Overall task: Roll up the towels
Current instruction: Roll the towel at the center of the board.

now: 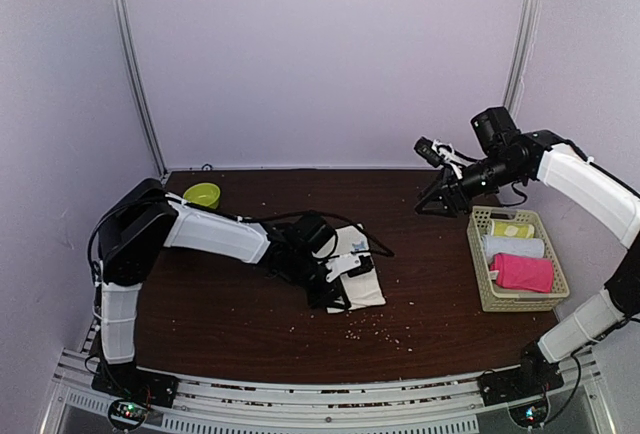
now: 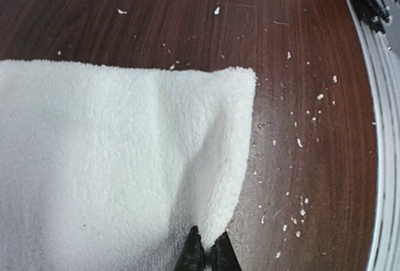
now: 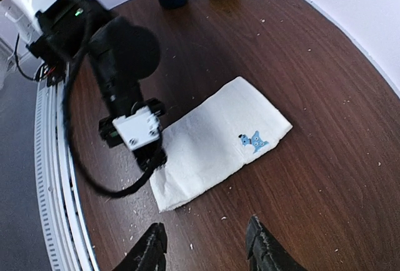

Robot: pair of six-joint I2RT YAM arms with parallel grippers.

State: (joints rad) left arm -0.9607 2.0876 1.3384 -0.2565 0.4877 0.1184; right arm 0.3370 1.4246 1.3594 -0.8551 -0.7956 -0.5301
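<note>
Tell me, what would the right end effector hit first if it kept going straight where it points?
Probably the towel, or the table just before it; depth is unclear. The right end effector is open, aimed down at them.

We read no legible text, number or brand in any view; the sole sign is a small blue emblem point(image 3: 252, 140), animal-like, on the cream towel point(image 3: 206, 143).

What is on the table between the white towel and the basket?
Nothing, just bare table between the towel and the basket, as the top view shows.
</note>
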